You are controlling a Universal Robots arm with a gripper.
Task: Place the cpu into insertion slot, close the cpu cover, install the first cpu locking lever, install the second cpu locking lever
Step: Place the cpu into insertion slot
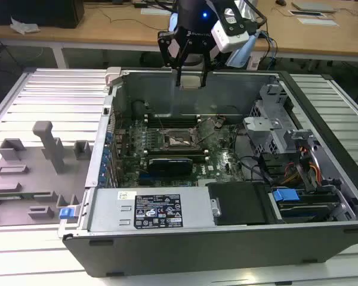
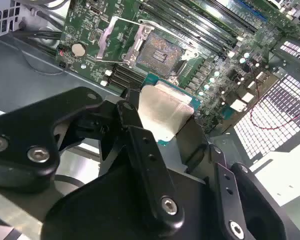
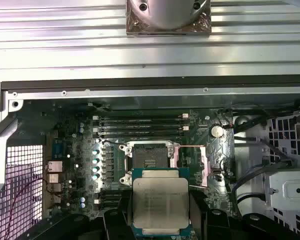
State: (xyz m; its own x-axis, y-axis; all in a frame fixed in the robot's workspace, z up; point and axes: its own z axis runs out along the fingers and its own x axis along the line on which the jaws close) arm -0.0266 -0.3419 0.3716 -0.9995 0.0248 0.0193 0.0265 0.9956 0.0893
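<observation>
Over the case (image 1: pixel 185 253), my gripper (image 1: pixel 191 82) clamps the cpu (image 3: pixel 160 202) (cpu cover (image 3: pixel 199 165) open); must seat level, corners matching socket (image 3: pixel 149 159)

1 arm (image 1: pixel 193 13) in the exterior view, last link near vertical, blue light lit on it. Black gripper (image 1: pixel 191 77) points straight down, hanging in the air. White camera block (image 1: pixel 231 31) is bolted beside it on the exterior view's right. 2 black linkage fingers (image 2: pixel 140 145) angle inward, bolts showing on each link. Jaws are clamped on 2 opposite edges of the cpu (image 3: pixel 160 205), which is held flat with its metal top facing up toward the wrist cameras. In both wrist views 1 finger sits on each side of the chip.
</observation>
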